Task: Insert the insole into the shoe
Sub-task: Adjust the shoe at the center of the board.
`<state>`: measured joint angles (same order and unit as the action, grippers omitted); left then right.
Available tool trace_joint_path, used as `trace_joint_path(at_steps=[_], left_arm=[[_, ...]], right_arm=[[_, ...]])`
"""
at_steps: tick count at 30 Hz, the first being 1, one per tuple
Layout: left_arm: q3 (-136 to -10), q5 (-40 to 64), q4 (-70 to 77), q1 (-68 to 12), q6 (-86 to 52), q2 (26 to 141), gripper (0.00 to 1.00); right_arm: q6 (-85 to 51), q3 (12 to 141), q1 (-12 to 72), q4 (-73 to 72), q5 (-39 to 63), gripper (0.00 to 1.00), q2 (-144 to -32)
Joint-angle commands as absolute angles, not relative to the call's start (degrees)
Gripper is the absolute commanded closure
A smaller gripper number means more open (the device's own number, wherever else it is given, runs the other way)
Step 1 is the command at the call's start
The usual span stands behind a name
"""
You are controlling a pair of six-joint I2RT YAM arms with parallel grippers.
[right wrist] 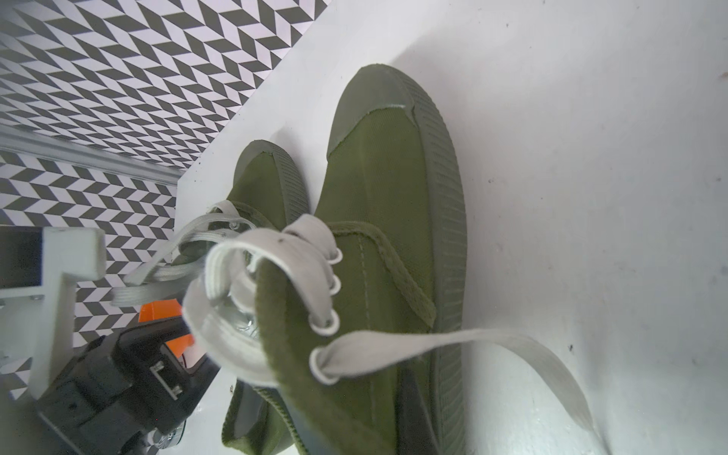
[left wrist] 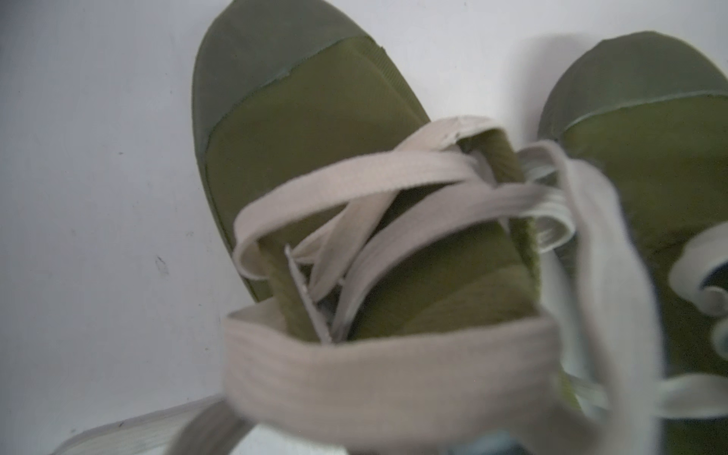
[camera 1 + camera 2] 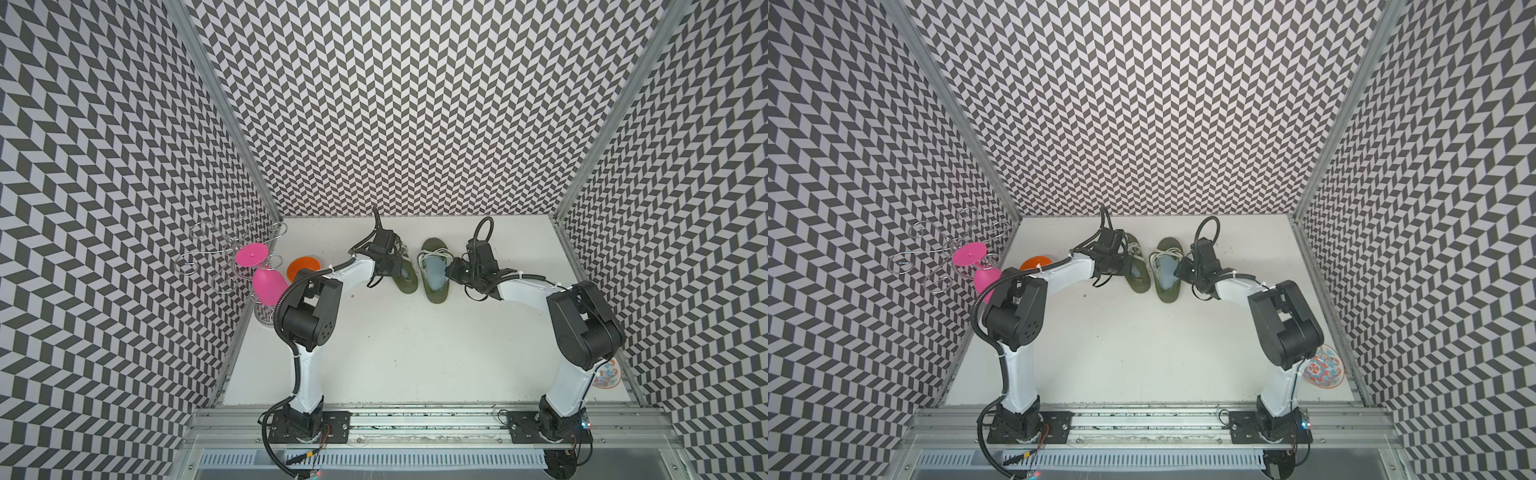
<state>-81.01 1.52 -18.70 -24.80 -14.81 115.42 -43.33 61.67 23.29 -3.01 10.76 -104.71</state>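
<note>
**Seating the insole: both pincers closed at the shoes**

**Top views.** Both show two green shoes side by side on the table [image 3: 415, 353].
- The right pincer [image 3: 451, 272] is closed and touches the side of the shoe [image 3: 436, 296].
- The pale blue insole [image 3: 434, 272] lies inside that shoe, just beside the pincer tips.
- The left pincer [image 3: 388, 266] is closed over the second shoe [image 3: 405, 284]. What it pinches is hidden beneath it.

**Left wrist.** The second shoe [image 2: 315, 138] sits directly ahead of the pincer, with loose laces [image 2: 354, 185] crossing its mouth. The fingertips are out of frame, so I cannot tell what is gripped. No insole is plainly visible here.

**Right wrist.** The shoe [image 1: 386, 236] is ahead of the pincer, and its fuzzy green edge runs back toward the pincer. That edge is probably what is pinched, but the fingertips are not shown.

**Notes on the step (judgement).**
- The insole looks to be in but may not be fully flat, so the work in hand is seating it.
- Hold the shoe's edge firmly so the shoe cannot slide.
- Keep the laces and tongue pulled away from the mouth.
- Press the end nearest the pincer down last, so the far end does not fold under.
- Watch for a lace trapped beneath the insole.
</note>
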Motion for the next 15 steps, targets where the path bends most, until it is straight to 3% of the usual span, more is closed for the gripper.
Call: trace_joint_path(at_steps=[1,15], left_arm=[[-80.6,6.1,-15.6,-26.5,-8.5,112.4,0.98],[-81.6,2.7,-15.2,-25.7,2.6,113.8,0.99]], right_arm=[[-42.8,63.9,24.0,-8.3,11.7,1.0,-104.3],[-44.3,65.6,23.4,-8.9,8.8,1.0,-107.5]])
